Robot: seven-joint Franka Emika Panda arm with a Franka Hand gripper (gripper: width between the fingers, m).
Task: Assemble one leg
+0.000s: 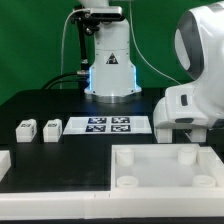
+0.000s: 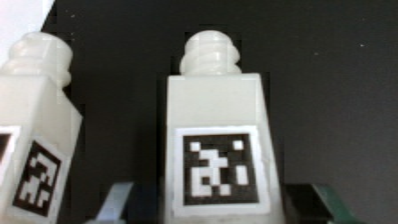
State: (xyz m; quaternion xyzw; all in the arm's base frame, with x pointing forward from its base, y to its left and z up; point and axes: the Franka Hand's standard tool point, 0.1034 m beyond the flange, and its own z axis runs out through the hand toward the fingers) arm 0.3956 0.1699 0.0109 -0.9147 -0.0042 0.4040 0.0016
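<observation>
In the wrist view a white leg with a rounded knob on one end and a black-and-white tag lies on the black table. It sits between my gripper's two fingers. The gripper is closed on it. A second white leg lies beside it, outside the fingers. In the exterior view the arm's white hand hangs low at the exterior view's right, behind the tray. It hides the fingers and parts of both of these legs.
Two more small white legs lie at the exterior view's left. The marker board lies mid-table. The large white tray with round sockets fills the front right. A white block is at the left edge.
</observation>
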